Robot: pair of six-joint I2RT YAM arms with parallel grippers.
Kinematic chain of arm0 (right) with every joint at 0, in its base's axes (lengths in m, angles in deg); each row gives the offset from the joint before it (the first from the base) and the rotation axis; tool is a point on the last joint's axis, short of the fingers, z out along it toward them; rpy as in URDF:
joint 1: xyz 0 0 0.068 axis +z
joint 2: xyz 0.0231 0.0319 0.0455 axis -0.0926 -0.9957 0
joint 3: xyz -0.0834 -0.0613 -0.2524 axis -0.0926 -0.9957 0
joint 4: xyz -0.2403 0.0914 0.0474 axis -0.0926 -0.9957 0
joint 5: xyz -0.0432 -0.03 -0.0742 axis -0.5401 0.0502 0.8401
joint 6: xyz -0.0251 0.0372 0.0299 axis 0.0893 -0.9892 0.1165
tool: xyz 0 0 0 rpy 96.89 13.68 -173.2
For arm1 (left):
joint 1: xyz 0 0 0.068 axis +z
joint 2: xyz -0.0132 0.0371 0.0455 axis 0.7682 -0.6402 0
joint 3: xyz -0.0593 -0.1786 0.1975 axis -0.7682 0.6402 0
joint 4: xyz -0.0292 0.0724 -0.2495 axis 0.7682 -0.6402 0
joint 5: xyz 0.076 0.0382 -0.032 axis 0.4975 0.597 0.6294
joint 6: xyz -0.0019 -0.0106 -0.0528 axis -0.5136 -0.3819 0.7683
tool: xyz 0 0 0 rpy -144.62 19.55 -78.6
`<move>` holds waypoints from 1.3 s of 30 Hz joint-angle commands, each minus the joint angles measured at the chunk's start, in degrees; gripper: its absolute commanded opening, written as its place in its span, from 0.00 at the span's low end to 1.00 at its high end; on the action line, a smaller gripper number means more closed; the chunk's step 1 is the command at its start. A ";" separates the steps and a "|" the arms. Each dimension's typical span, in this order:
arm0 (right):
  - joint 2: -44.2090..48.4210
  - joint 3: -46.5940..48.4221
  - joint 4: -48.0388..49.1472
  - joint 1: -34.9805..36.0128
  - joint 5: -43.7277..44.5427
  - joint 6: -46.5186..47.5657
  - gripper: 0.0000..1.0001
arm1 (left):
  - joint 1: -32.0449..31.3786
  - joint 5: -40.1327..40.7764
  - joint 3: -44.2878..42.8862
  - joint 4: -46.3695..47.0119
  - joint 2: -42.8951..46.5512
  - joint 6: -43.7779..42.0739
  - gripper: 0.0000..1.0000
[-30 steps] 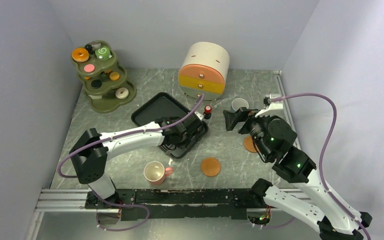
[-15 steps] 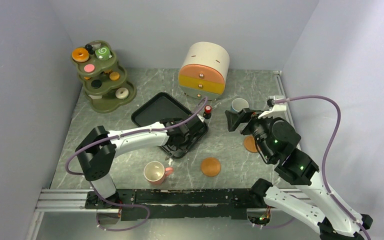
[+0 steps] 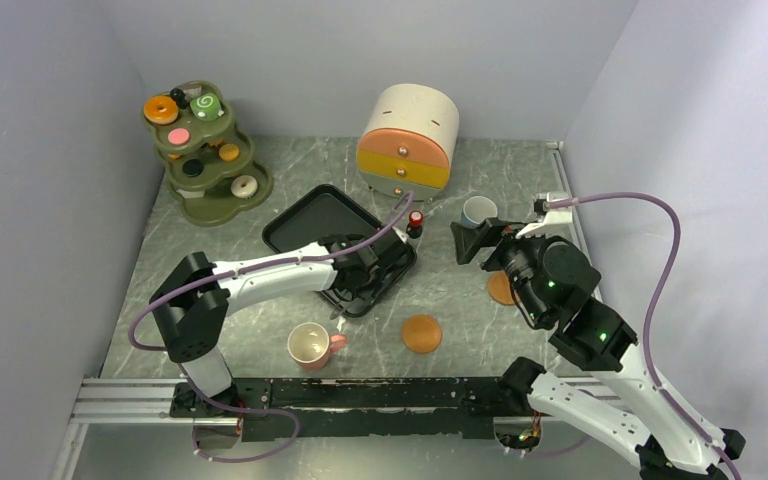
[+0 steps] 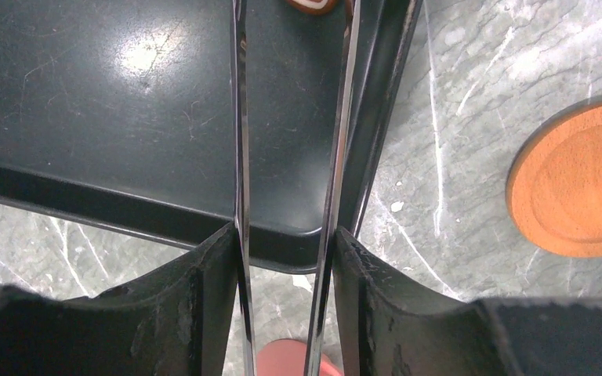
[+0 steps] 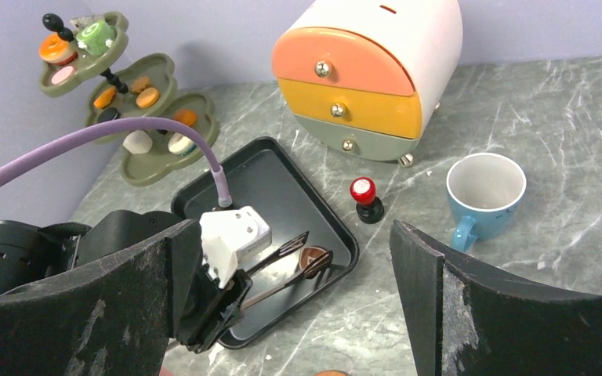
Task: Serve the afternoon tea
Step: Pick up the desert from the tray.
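Observation:
My left gripper (image 3: 360, 268) is over the near corner of the black tray (image 3: 305, 222), part open with metal tongs (image 4: 239, 117) between its fingers. The tong tips sit around a brown cookie (image 5: 312, 258) lying in the tray, and the cookie also shows at the top edge of the left wrist view (image 4: 311, 4). My right gripper (image 3: 472, 240) is open and empty, raised near the blue cup (image 3: 478, 210). The pink cup (image 3: 310, 345) stands near the front. One orange saucer (image 3: 421, 333) lies right of it; another (image 3: 500, 290) is partly hidden under my right arm. Doughnuts and a green swirl roll (image 3: 205, 104) rest on the tiered stand.
The olive tiered stand (image 3: 205, 195) is at the back left. A drawer chest (image 3: 410, 140) stands at the back centre, with a small red-capped piece (image 3: 416, 222) in front of it. Walls close in on the left, right and back.
My left gripper has stayed over the tray's near corner with the tongs. My right gripper has barely moved. The cups and saucers have not moved.

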 commanded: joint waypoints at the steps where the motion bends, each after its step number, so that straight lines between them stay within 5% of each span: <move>1: 0.80 -0.85 0.18 -0.27 0.82 -0.14 0.94 | -0.41 0.60 -2.08 -1.26 2.10 0.58 0.51; 39: 0.90 -0.61 0.22 -0.26 0.16 -0.33 0.94 | 2.28 -4.40 1.28 0.52 3.31 2.41 0.52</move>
